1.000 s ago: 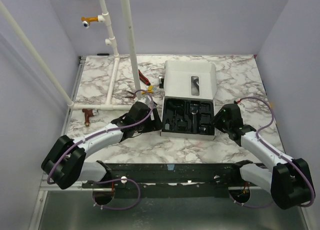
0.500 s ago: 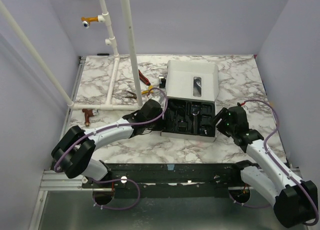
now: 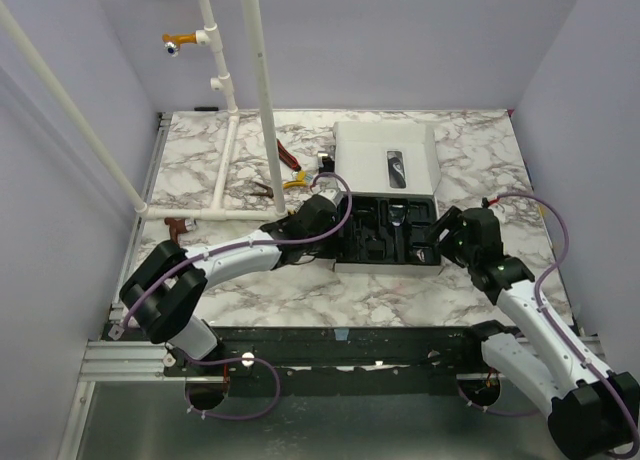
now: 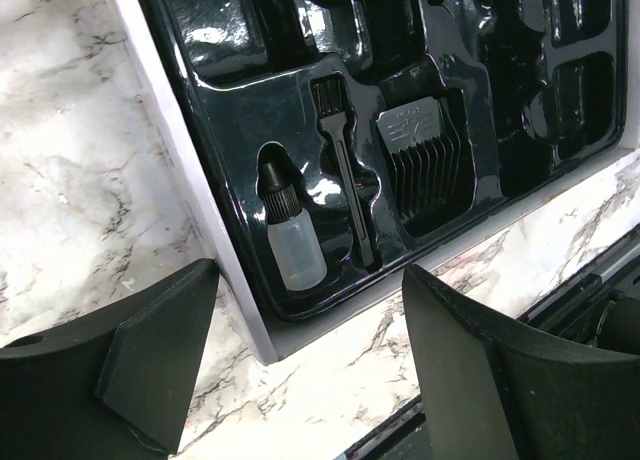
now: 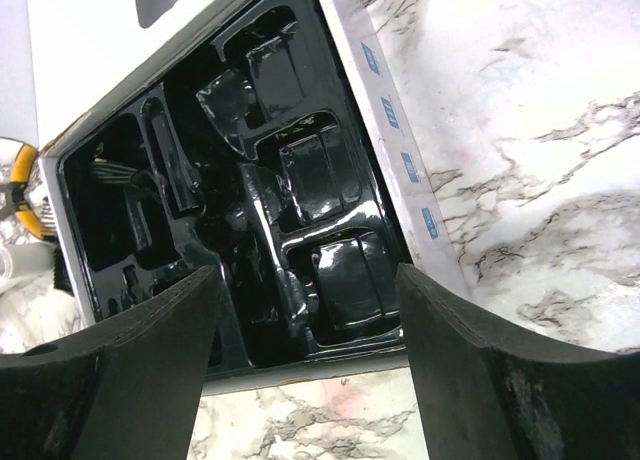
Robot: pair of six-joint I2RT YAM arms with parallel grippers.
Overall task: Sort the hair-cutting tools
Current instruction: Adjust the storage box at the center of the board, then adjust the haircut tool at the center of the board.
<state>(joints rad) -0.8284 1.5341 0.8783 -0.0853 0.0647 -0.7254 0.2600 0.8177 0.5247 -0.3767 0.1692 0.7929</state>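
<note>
The hair-cutting tools lie in a black moulded tray [image 3: 372, 248] inside a white box, mid-table. In the left wrist view I see a black comb guard [image 4: 424, 146], a slim brush [image 4: 344, 175] and a small clear bottle [image 4: 292, 242] in their recesses. The right wrist view shows only glossy black moulding [image 5: 349, 272] in the tray's right-hand pockets. A silvery glare shows in the middle slot. My left gripper [image 4: 310, 340] hangs open over the tray's near left corner. My right gripper [image 5: 305, 350] hangs open over its near right corner. Neither holds anything.
The box's white lid [image 3: 372, 155] lies open behind the tray. A white pipe frame [image 3: 262, 90] rises at the back left. Red- and yellow-handled tools [image 3: 291, 170] lie by its foot. A reddish-brown T-shaped piece [image 3: 178, 226] sits at the left.
My left arm has reached right, up to the tray's left end. The box has shifted slightly right and its lid is still open. My right gripper's jaws have spread wider.
</note>
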